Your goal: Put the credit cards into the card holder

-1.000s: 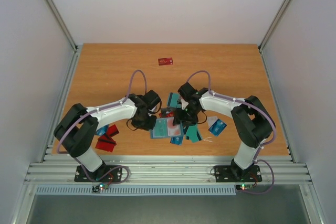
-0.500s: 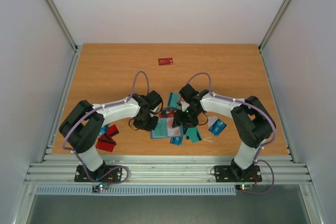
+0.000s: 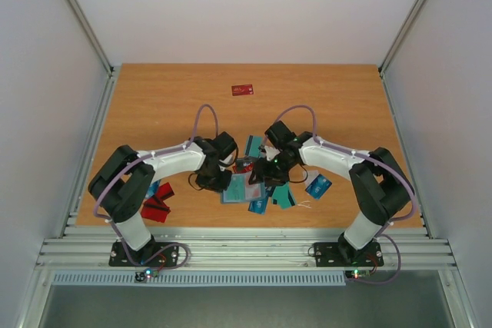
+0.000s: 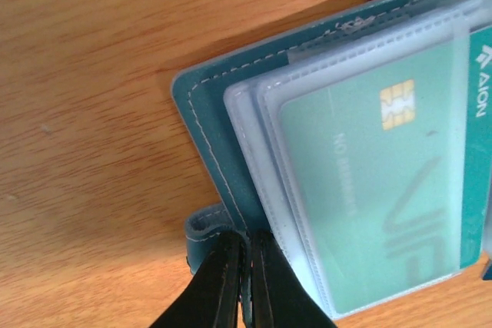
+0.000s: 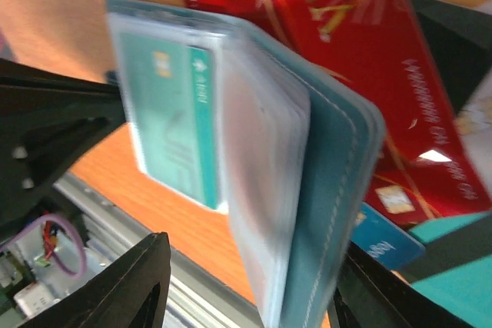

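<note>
The card holder (image 3: 240,188), a teal wallet with clear pockets, lies open amid the pile. In the left wrist view the card holder (image 4: 231,159) shows a green chip card (image 4: 369,190) in its top pocket. My left gripper (image 3: 218,177) is shut on the cover's left edge, as the left wrist view shows (image 4: 247,255). My right gripper (image 3: 266,172) is open, and in the right wrist view (image 5: 254,286) it straddles the raised right half of the card holder (image 5: 323,213). Red credit cards (image 5: 346,44) and a blue one (image 5: 382,240) lie behind.
Loose cards lie around: teal ones (image 3: 284,196), a blue one (image 3: 317,185), red ones (image 3: 157,203) at the left, and a single red card (image 3: 243,89) far back. The table's metal front rail (image 3: 246,251) is close in front of the pile.
My right gripper has moved up a little at the card holder's right half, which now stands raised. My left arm shifted slightly right and keeps its grip.
</note>
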{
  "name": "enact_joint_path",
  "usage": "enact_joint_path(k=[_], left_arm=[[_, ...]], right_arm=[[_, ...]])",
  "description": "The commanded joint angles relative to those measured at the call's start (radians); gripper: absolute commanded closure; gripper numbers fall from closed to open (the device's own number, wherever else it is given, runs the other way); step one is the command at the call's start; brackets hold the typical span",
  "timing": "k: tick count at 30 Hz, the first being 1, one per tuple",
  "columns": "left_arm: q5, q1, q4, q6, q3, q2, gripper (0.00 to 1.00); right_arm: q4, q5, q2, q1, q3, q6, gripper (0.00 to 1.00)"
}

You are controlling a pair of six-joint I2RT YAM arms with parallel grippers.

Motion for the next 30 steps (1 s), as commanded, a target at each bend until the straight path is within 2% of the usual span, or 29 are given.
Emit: enact_joint_path(k=[1, 12, 20, 27, 30], left_arm=[[0.069, -0.009, 0.082, 0.019, 0.010, 0.036, 0.98], [0.082, -0.007, 0.074, 0.025, 0.002, -0.003, 0.98], [0.090, 0.006, 0.041, 0.038, -0.020, -0.068, 0.98], [0.132, 0.038, 0.037, 0.043, -0.058, -0.142, 0.98], [0.177, 0.045, 0.050, 0.056, -0.072, -0.155, 0.97]], right_arm=[[0.055, -0.071, -0.024, 0.027, 0.037, 0.039, 0.45], [0.087, -0.098, 0.058, 0.107, 0.136, 0.081, 0.45], [0.138, -0.103, 0.170, 0.113, 0.164, 0.113, 0.46], [0.191, -0.130, 0.204, 0.113, 0.155, 0.137, 0.47], [0.175, -0.112, 0.218, 0.111, 0.156, 0.138, 0.52]])
